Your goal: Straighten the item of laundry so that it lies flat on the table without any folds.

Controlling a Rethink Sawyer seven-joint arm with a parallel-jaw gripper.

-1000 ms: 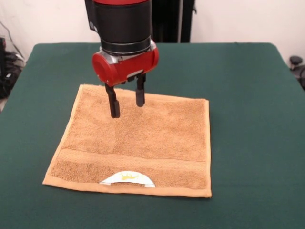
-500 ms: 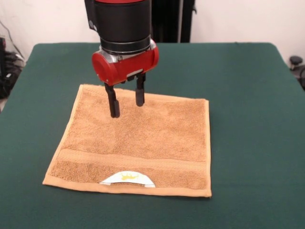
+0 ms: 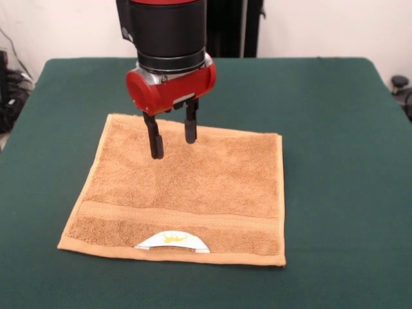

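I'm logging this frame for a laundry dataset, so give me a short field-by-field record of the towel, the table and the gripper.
towel: tan-orange, spread flat, no folds visible
label: white with a yellow mark, at the towel's near edge
table: dark green cloth, far larger than the towel
gripper: open, empty, pointing down above the towel's far part
contact: fingertips appear well clear of the towel

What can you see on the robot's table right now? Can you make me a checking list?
Surface: dark green table, bare around the towel.
Job's things: tan-orange hand towel lies spread flat, no folds seen; white label with a yellow mark at its near edge.
Clutter: nothing seen.
Grippers: gripper open, fingers pointing down over the towel's far part, holding nothing.
Cables: dark cables beside the table's left edge.
Surroundings: pale wall, dark object at right.
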